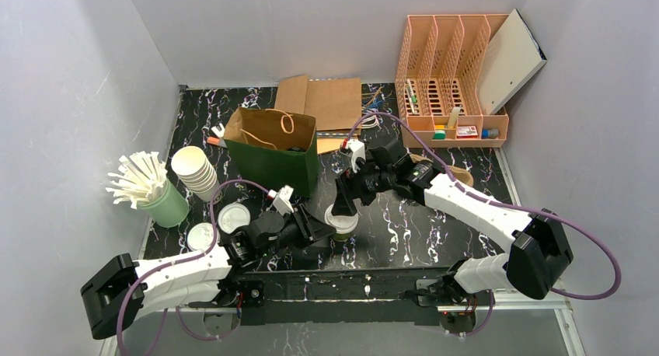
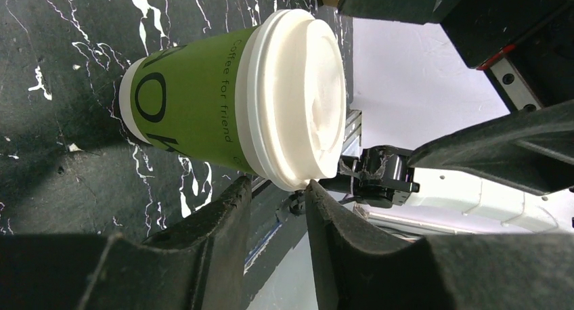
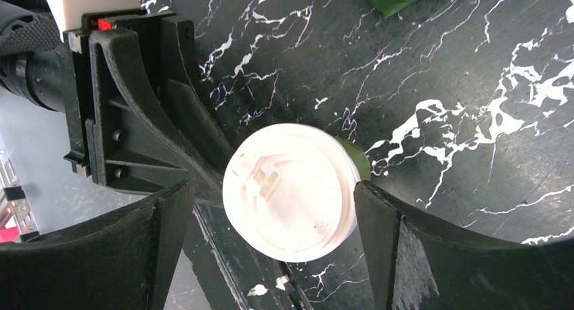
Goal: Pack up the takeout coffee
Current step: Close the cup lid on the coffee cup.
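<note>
The black marble table (image 1: 435, 224) holds one lidded cup (image 1: 342, 221) inside the wide-spread right gripper (image 3: 274, 188), the left gripper (image 2: 277, 185) narrowly parted beside it, two loose lids (image 1: 233, 217) and one green bag (image 1: 272, 158).

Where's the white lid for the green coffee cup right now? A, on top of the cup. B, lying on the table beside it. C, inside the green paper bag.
A: the white lid is seated on the green coffee cup, with the open right claw straddling it from above.
</note>
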Tool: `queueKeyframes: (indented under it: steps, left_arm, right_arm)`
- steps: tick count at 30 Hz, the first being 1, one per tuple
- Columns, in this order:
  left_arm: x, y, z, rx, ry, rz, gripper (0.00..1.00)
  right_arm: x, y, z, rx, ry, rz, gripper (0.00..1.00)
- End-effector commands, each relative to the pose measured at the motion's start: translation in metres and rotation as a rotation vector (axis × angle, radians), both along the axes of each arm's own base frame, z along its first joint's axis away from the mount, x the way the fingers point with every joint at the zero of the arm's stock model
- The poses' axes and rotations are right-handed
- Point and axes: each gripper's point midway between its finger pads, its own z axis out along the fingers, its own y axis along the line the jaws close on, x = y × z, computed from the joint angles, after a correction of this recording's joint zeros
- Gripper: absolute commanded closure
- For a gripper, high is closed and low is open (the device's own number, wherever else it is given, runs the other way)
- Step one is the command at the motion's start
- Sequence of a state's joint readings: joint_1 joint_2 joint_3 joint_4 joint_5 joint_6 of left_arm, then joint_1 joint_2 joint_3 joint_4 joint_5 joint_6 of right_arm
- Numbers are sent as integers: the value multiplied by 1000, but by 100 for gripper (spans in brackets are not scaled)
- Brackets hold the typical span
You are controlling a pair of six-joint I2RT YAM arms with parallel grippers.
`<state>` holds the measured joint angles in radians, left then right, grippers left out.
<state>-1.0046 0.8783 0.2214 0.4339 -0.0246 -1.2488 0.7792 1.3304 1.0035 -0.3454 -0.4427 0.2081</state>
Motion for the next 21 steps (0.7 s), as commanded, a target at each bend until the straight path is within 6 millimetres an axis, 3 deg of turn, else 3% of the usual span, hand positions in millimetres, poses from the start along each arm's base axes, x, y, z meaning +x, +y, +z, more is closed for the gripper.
queueKeyframes:
  steps: [1, 21]
  left_arm:
    - [6, -1, 1, -2, -36, 18, 66]
    - [5, 8, -24, 75, -1, 39, 77]
  right_arm:
    - [-8, -1, 1, 20, 10, 21, 5]
    - [-24, -22, -26, -78, 54, 40, 8]
